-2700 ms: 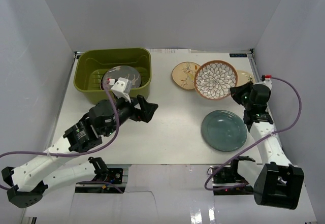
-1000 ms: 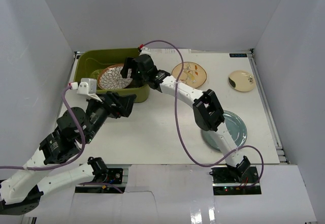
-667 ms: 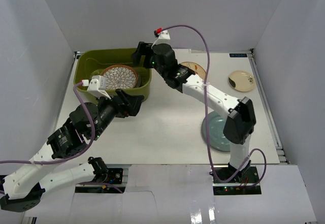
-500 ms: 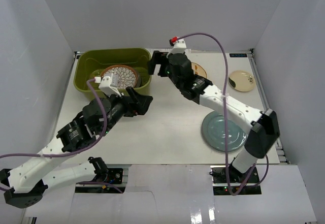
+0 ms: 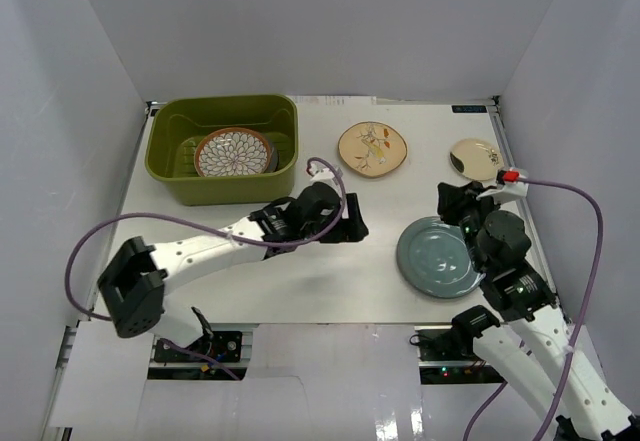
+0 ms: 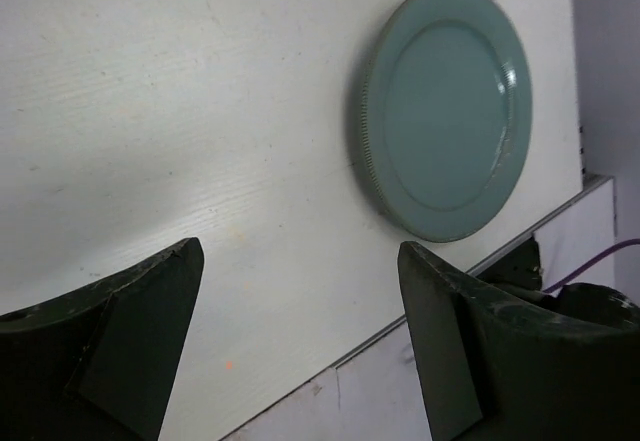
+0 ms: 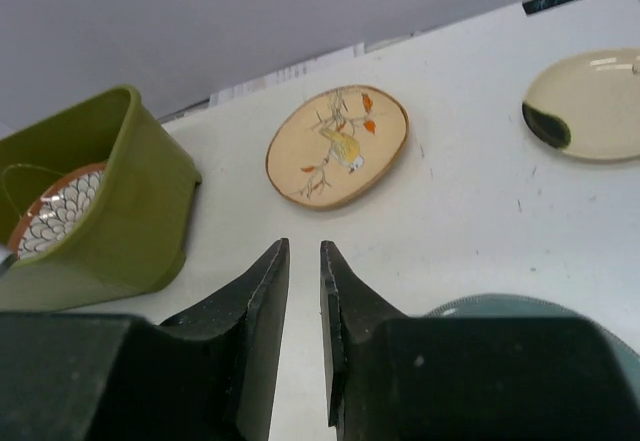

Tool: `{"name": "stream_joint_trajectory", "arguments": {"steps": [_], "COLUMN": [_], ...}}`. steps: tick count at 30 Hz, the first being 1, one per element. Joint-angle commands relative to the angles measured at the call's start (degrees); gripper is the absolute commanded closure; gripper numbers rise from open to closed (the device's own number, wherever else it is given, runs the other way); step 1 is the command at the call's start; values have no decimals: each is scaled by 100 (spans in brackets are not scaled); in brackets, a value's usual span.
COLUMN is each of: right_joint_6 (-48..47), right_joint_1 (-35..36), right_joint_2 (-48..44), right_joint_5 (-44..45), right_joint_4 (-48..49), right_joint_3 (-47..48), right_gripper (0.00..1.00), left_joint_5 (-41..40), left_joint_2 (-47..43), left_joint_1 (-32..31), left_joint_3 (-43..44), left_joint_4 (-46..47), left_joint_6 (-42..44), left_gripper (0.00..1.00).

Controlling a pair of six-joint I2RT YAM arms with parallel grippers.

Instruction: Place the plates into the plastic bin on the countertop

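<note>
Plastic bin point(image 5: 222, 193) sits at the far-left corner of the worktop point(image 5: 330, 281). Two plates show inside it, the brown-white lattice plate point(image 5: 234, 152), lying roughly flat on top, and the edge of a dark grey one under it. Can't tell whether others lie under them.

Out on the worktop:
- tan floral plate point(image 5: 372, 148) just right of the bin, near the far edge
- small cream plate point(image 5: 474, 158) with a dark patch on its rim, far right
- pale blue plate point(image 5: 432, 259) near the front edge on the right, well apart from the bin

Count: 1 bin, 5 plates visible – 2 in, 3 out.

Left claw point(image 6: 300, 259) is wide and empty, reached out low over mid-worktop with the pale blue plate ahead of it, not touching. Right claw point(image 7: 303, 259) is narrow, only a thin slit between the fingers and nothing in it. It hangs over the far-right side of the blue plate and looks toward the tan plate and the bin.

Step, as I read it: between drops, lining up the next pick. The blue plate looks like the left arm's target.

Next move needs the left claw to close the gap and get one finger under that low rim, the other on top, since the plate lies flat. The right arm is close to the same plate – one of them should yield to avoid a clash.
</note>
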Motion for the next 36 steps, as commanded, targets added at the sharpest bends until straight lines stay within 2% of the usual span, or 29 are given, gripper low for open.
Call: {"name": "stream_joint_trajectory", "arguments": {"steps": [1,7,12,18,27,34,36], "right_joint_6": [144,364,355,355,522,513,531], "right_joint_1": [-39,-39,-39,-39,-39,-39,-39], "right_joint_2": [-350,-1230,-1406,-1635,-1714,-1741,-1714], "right_joint_5": [-186,-177,-203,-265,-554,-590,-616], "right_joint_4": [-600,-873,-1005,-1110,-1119,-1119,-1119], "right_joint_3": [-483,-704,-678,-765,-853,-792,-783], "right_gripper": [75,68,65,64,64,64,64], "left_joint_5": [626,820,1505,2199,2728,2693,2693], "left_joint_2": [736,1556,2285,3147,4299,4730,4791], "left_joint_1": [11,20,28,37,37,28,37], "left_joint_3": [195,275,344,845,1171,1136,1074], "left_joint_4": [549,1119,1683,2202,3028,3467,3591], "left_joint_6": [-116,-151,-256,-581,-1293,-1513,-1566], "left_gripper": [11,13,16,21,34,50,68]}}
